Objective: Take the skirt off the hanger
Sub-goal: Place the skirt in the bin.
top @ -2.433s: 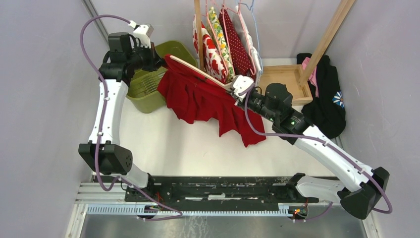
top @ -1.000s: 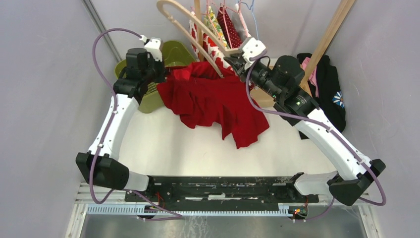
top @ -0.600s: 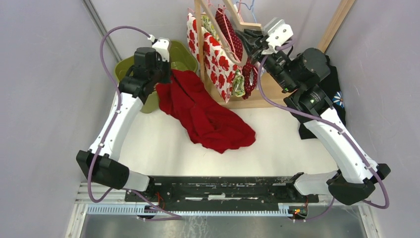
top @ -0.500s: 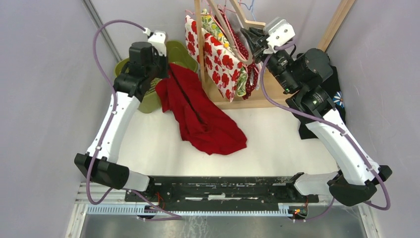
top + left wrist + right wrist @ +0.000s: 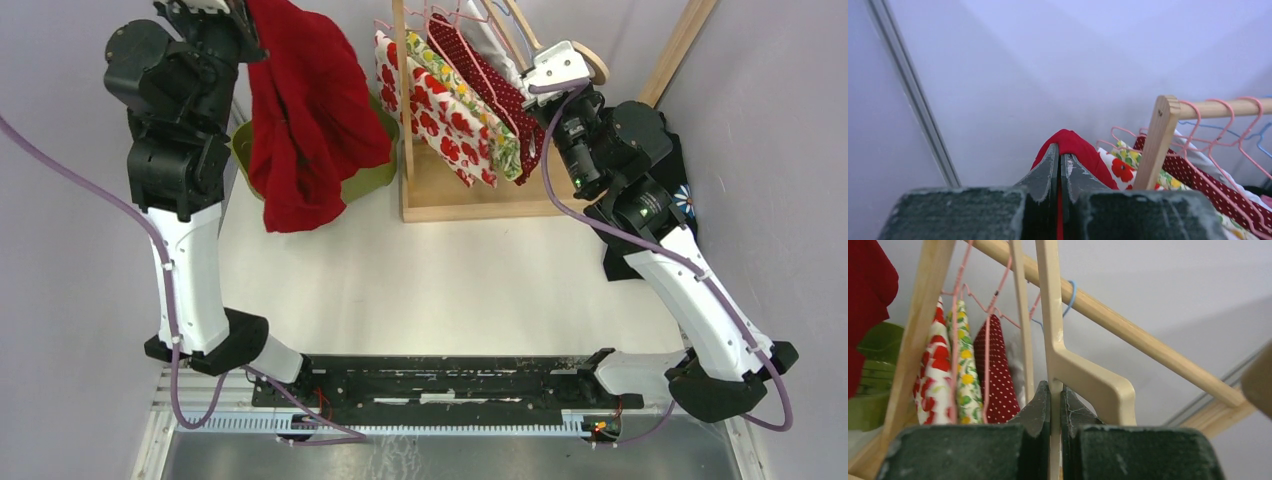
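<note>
table [image 5: 450, 280]: white top; the wooden rack [image 5: 470, 207] stands at its far side, and every place below is given from that rack.
left arm [image 5: 185, 250]: left of the rack, standing nearly upright, wrist up at the top edge of the overhead view.
right arm [image 5: 700, 310]: right of the rack, reaching in toward the rack's top rail.
skirt [image 5: 305, 110]: red, left of the rack and apart from it. It hangs loose from the left arm's fingers, fully off the hanger. In the overhead view its lower edge overlaps the basket; can't tell if they touch.
black garment [image 5: 692, 225]: heaped right of the rack, partly behind the right arm, white flower on it.
basket [image 5: 368, 178]: green, just left of the rack base, mostly hidden by the skirt.
hung garments [image 5: 450, 110]: on the rack rail on thin pink wire hangers. There's a red-poppy print, a yellow floral and a dark red dotted one, side by side.
hanger [image 5: 1083, 377]: cream wood, bare, up at the rack's rail on its right side, upright in the right wrist view.
left gripper [image 5: 1059, 150]: clenched on the skirt, with a sliver of red cloth between the fingers and a fold bulging past the tips.
right gripper [image 5: 1055, 387]: clamped on the hanger, fingers pinching its flat body just below the neck.
</note>
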